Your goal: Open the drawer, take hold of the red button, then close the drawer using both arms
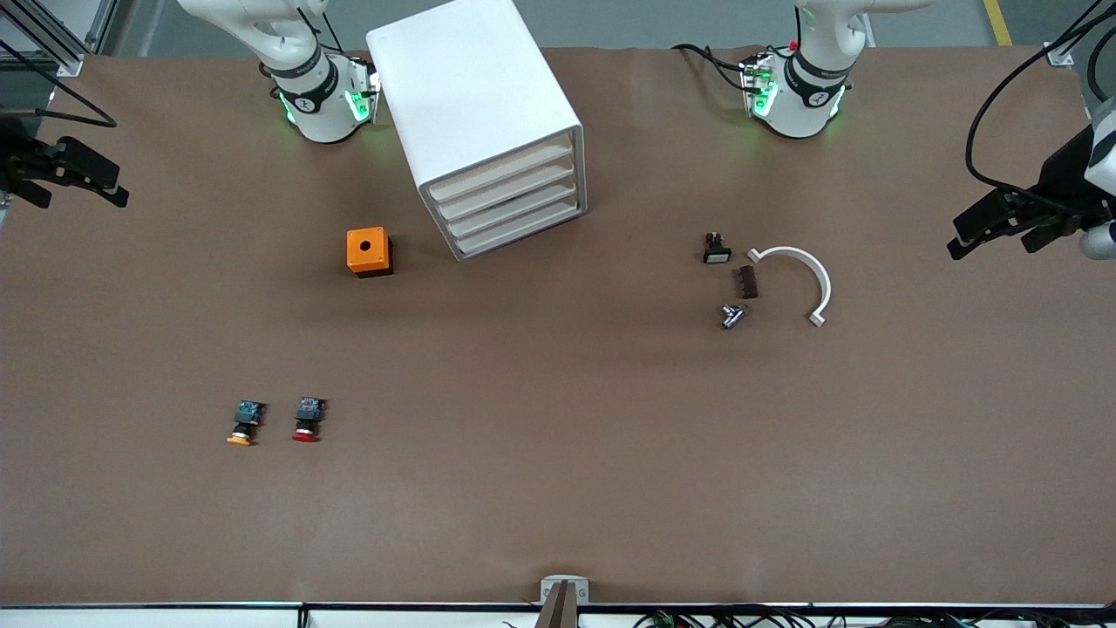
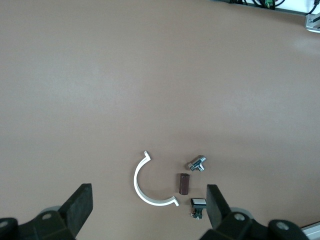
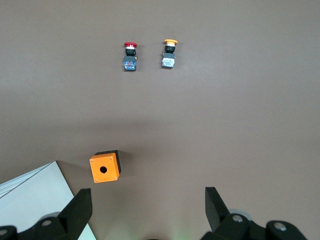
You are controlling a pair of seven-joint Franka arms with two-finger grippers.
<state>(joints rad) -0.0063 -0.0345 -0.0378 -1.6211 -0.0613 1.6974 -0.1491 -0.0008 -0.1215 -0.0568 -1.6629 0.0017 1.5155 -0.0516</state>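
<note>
Matte brown table [image 1: 558, 488], rounded white cabinet [image 1: 475, 113].

The left gripper [image 2: 147, 210] shows its two black fingers [image 2: 80, 205] spread wide at the bottom of the frame over the brown table [image 2: 150, 75], framing a white curved bracket [image 2: 142, 192], a small brown block [image 2: 184, 183], a metal fitting [image 2: 197, 163] and a white-faced black button [image 2: 197, 206].

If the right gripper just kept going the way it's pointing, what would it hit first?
Probably only bare table. The right gripper, open, points down at the brown surface; the orange box lies just off its line and the red button well past it. Depth is hard to judge.
</note>
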